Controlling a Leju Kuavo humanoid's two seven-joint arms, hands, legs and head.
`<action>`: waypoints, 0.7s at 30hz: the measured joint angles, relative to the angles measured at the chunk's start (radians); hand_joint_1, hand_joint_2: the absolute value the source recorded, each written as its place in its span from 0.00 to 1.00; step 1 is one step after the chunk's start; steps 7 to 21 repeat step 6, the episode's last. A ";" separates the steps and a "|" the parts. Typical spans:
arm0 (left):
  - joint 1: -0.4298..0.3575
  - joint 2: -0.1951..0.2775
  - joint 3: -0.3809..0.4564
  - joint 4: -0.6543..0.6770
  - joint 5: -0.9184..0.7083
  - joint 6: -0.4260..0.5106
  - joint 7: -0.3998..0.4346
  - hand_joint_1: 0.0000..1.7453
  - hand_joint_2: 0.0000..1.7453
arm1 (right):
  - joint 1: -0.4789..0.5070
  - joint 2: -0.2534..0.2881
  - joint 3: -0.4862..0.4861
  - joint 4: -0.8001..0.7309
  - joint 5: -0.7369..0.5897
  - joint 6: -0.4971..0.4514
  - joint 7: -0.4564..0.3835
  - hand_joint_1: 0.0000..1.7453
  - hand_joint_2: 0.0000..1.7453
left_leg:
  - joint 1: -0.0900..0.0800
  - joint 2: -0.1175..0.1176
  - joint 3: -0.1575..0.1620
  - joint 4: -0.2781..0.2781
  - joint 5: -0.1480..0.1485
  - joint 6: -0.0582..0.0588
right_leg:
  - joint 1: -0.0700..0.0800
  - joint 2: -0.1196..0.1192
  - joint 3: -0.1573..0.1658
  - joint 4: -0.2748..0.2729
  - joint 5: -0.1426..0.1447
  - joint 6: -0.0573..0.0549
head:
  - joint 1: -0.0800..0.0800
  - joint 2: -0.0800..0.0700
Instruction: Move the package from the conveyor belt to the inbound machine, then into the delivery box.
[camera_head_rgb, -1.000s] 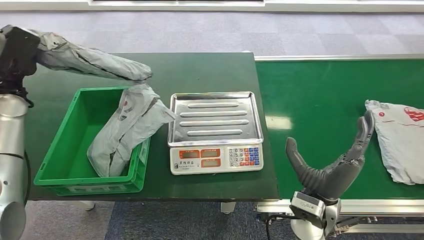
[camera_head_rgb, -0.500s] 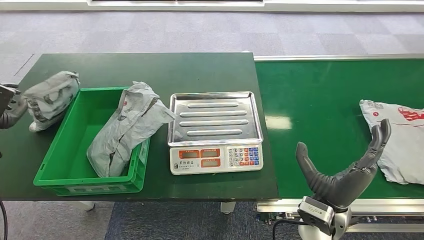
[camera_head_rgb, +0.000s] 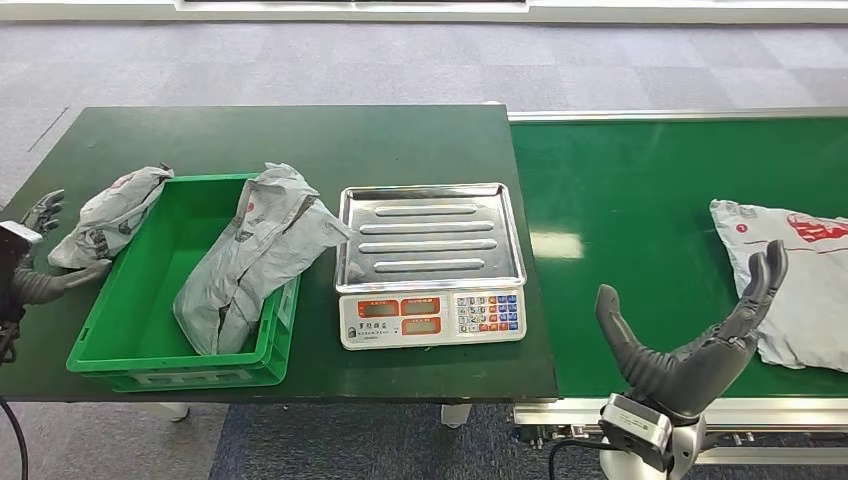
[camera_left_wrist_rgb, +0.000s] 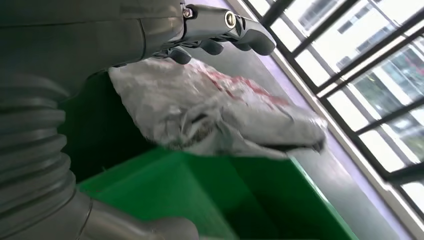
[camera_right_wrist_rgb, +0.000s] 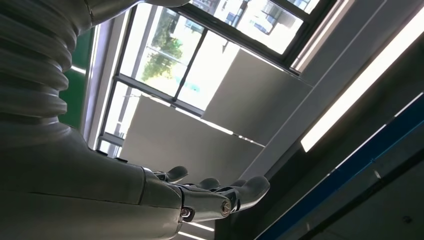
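Observation:
A grey package (camera_head_rgb: 112, 212) lies across the left rim of the green delivery box (camera_head_rgb: 150, 345), half on the table; the left wrist view shows this package (camera_left_wrist_rgb: 220, 117) over the box's wall (camera_left_wrist_rgb: 210, 195). My left hand (camera_head_rgb: 32, 262) is beside it at the table's left edge, fingers spread, the thumb near the package's lower end. Another grey package (camera_head_rgb: 255, 255) leans in the box over its right rim. A third package (camera_head_rgb: 795, 285) with red print lies on the conveyor belt (camera_head_rgb: 640, 220). My right hand (camera_head_rgb: 700, 340) is open, palm up, just left of it.
The inbound machine, a scale with a bare steel tray (camera_head_rgb: 430, 235) and a keypad, stands between the box and the belt on the dark green table (camera_head_rgb: 400, 140). Grey carpet lies beyond the table.
My left arm has swung down from above the box to the table's left edge, laid its package on the box's left rim and opened. The belt's package has drifted left towards my right hand.

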 joint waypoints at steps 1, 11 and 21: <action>0.022 -0.002 0.000 -0.026 0.027 -0.041 -0.024 0.00 1.00 | 0.000 -0.002 0.000 0.002 -0.003 -0.001 -0.002 0.00 1.00 | 0.000 0.000 0.000 0.000 0.000 0.000 | 0.000 0.000 0.000 0.000 0.000 0.000 | 0.000 0.000; 0.166 -0.042 0.000 -0.251 0.145 -0.238 -0.111 0.00 1.00 | 0.000 -0.006 -0.001 0.007 -0.009 0.000 -0.006 0.00 1.00 | 0.000 0.000 0.000 0.000 -0.002 0.000 | -0.001 0.000 0.000 0.000 -0.001 0.000 | 0.000 0.000; 0.166 -0.042 0.000 -0.251 0.145 -0.238 -0.111 0.00 1.00 | 0.000 -0.006 -0.001 0.007 -0.009 0.000 -0.006 0.00 1.00 | 0.000 0.000 0.000 0.000 -0.002 0.000 | -0.001 0.000 0.000 0.000 -0.001 0.000 | 0.000 0.000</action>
